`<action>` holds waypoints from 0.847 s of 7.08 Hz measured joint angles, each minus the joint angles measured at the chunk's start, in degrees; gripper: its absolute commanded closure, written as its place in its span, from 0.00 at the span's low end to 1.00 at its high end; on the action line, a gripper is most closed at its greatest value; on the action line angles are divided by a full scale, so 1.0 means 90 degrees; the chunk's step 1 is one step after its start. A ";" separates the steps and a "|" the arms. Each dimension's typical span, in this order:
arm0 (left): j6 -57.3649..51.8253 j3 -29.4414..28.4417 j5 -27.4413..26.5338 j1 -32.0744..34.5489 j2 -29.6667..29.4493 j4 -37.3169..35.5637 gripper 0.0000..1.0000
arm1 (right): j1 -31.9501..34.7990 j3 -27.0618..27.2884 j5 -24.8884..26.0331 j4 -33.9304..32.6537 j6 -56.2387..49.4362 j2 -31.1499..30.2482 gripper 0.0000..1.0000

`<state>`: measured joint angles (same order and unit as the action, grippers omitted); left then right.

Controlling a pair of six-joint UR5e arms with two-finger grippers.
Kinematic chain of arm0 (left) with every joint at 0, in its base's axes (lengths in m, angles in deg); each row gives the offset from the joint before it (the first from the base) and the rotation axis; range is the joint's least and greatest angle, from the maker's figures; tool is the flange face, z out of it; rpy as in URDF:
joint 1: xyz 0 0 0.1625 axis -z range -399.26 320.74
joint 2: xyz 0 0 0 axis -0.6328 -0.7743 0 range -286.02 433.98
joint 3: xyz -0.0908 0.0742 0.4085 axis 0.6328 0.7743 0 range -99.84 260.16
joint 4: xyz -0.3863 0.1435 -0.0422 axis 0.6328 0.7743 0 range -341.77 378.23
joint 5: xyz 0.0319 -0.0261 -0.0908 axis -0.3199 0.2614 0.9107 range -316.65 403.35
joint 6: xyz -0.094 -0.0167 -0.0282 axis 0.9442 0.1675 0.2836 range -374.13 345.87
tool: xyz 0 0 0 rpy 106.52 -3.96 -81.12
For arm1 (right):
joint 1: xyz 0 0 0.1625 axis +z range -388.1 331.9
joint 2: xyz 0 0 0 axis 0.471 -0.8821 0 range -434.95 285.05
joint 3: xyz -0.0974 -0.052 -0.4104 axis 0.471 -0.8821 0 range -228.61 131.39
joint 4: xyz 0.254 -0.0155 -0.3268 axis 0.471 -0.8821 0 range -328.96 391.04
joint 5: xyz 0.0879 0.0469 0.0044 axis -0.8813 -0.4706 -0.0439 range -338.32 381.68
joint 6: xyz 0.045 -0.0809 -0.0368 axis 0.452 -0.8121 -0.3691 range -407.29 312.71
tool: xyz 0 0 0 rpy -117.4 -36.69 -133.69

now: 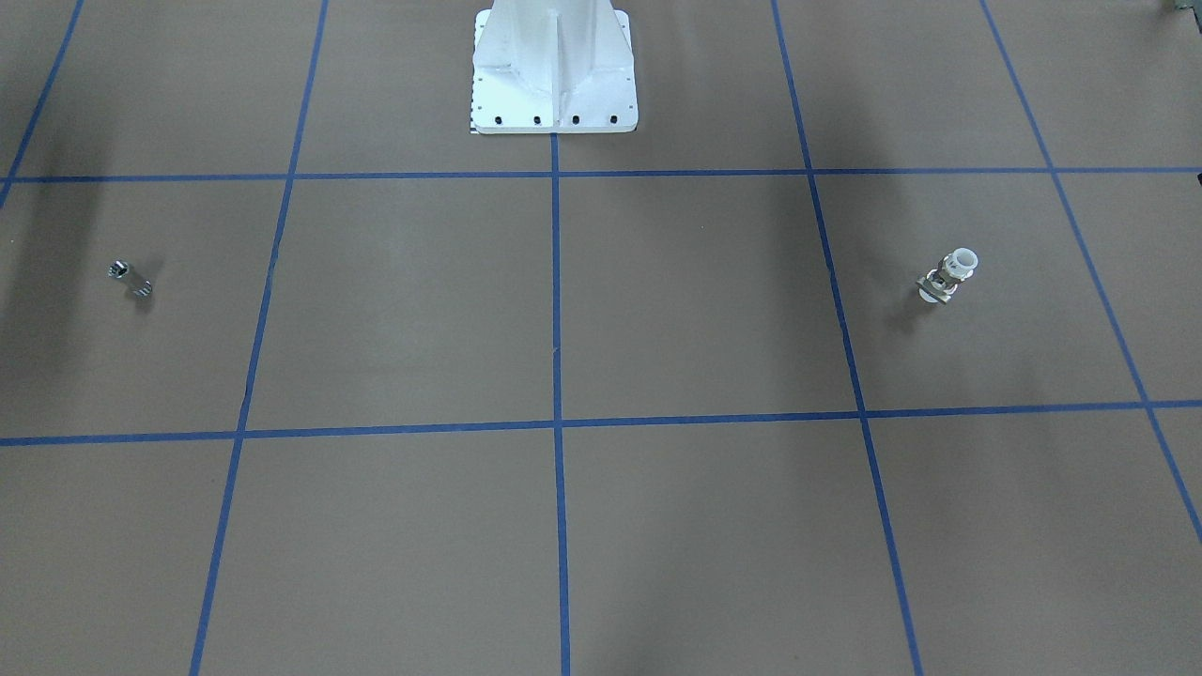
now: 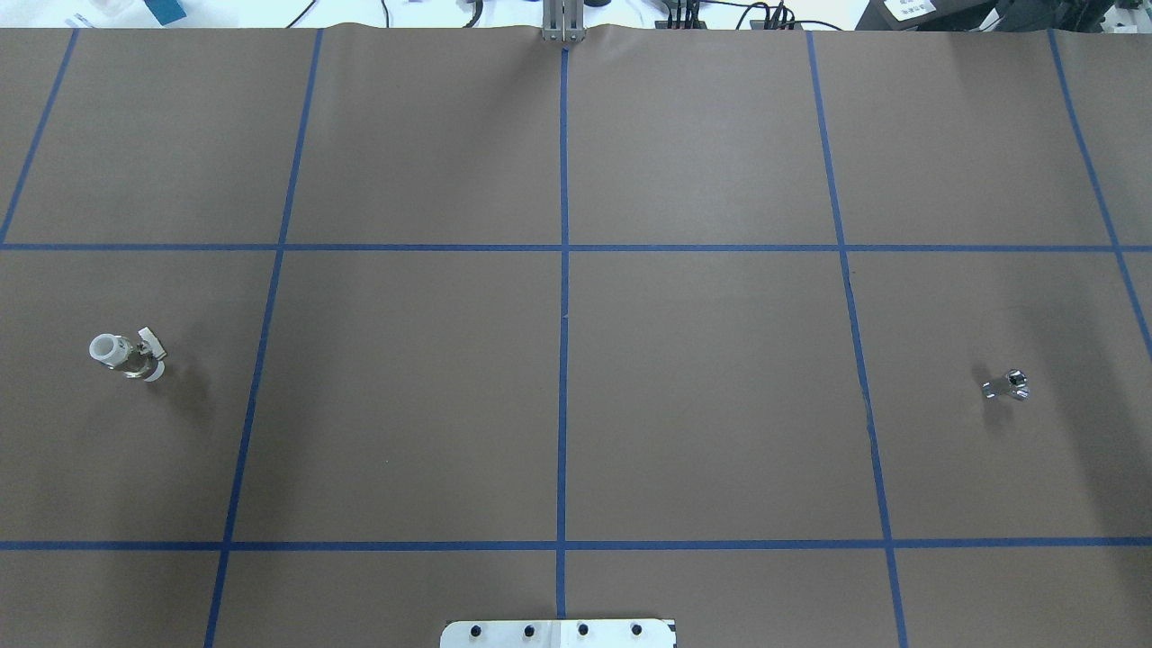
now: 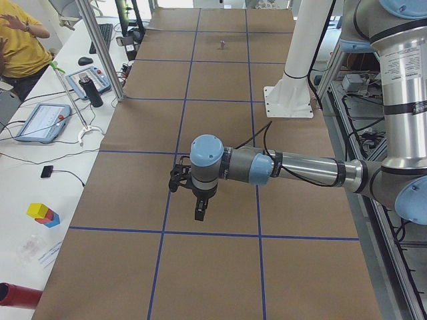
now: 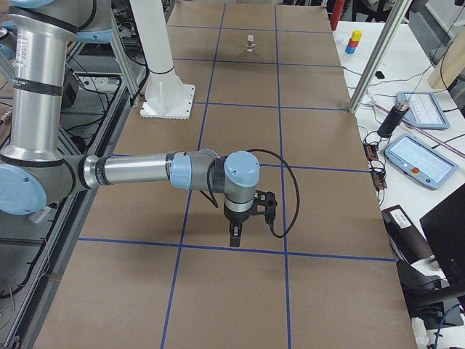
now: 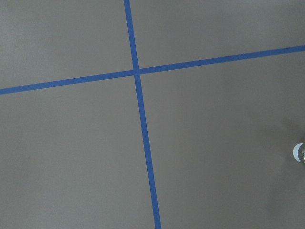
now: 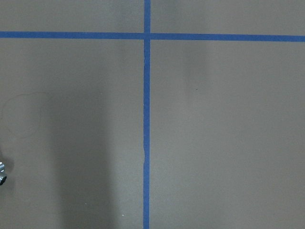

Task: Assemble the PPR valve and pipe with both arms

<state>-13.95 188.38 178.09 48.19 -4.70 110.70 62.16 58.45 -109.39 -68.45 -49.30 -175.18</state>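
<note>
Evidently staged 1 per arm, the PPR valve (image 1: 948,275) sat left of the pedestal base (image 1: 554,75), the pipe (image 1: 130,279) right; whether the left gripper (image 3: 199,212) or right gripper (image 4: 235,238) gaped could not be told.

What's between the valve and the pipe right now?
Nothing. In the overhead view, only bare brown table crossed by blue tape lines separates the PPR valve and the pipe.

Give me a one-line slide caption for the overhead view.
Before assembly: PPR valve and pipe sit apart at opposite sides of the blue-gridded brown table.
</note>
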 measured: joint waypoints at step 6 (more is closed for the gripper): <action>0.0019 0.0040 0.0025 -0.0047 -0.0184 0.0052 0.00 | 0.0000 -0.0083 -0.0011 0.0112 0.0050 0.0316 0.00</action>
<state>-13.78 188.75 178.31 47.77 -6.36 111.16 62.16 57.70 -109.49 -67.45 -48.85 -172.34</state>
